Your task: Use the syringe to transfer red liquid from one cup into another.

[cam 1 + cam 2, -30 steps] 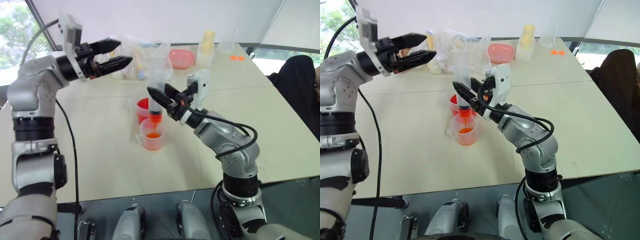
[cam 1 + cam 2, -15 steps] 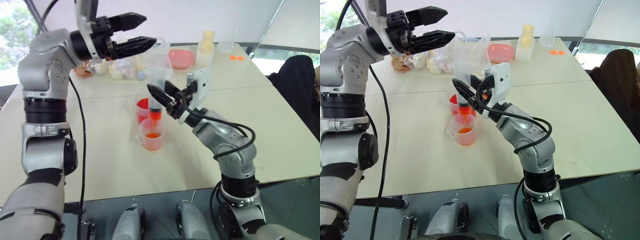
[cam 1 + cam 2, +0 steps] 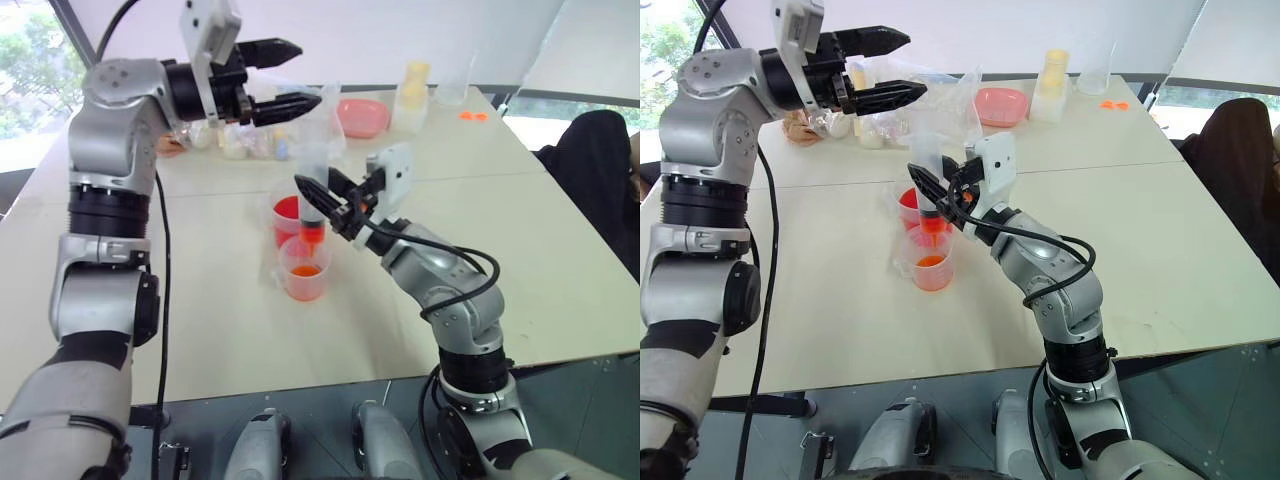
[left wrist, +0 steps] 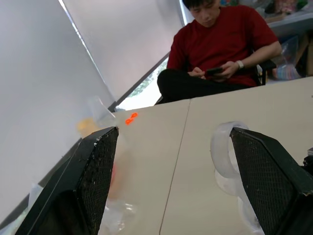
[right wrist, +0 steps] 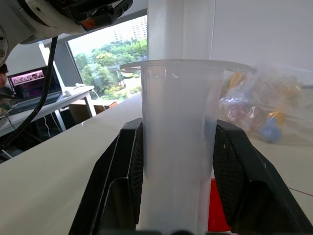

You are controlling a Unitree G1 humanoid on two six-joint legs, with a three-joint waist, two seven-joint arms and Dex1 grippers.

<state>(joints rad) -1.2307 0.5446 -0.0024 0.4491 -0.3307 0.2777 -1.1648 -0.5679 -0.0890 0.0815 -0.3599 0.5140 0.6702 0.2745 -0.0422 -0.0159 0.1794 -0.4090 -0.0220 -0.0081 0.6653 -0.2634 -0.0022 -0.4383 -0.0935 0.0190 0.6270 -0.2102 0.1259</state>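
Moved: left gripper (image 3: 285,78) has swung in from the table's left side to hang over the syringe's plunger end; right arm shifted slightly left, its fingertips nearly in place; both cups unchanged since the earlier frames
Left eye: right gripper (image 3: 322,196) clamped on the syringe (image 3: 315,190) mid-barrel, held upright; orange tip aimed down into the smaller cup (image 3: 304,267); taller cup (image 3: 285,220) just behind it, touching or nearly so; cannot tell which
Right eye: left gripper's jaws well apart, nothing between them, level and pointing right, above the plunger top; red liquid (image 3: 931,261) is a shallow layer in the smaller cup; more red in the taller cup; red also low in the barrel near the tip
Left wrist: both black fingers (image 4: 95,171) spread wide; white plunger ring (image 4: 226,152) just inside one pad, not gripped; a seated person in a red shirt (image 4: 220,46) across the table (image 4: 195,147)
Right wrist: black pads (image 5: 129,161) pinch the clear barrel either side; flange rim sits just above them
Progress: draw looks done, discharge under way or about to start; left to do, in my judgement: press plunger, empty barrel, withdraw
Materials: barrel thick clear rigid plastic, cylindrical; plunger white; cups thin translucent plastic, tapered, lipped; pads fine-textured black mesh; tabletop pale matte laminate; crinkled clear bag (image 3: 300,115) and pink dish (image 3: 362,115) at the back
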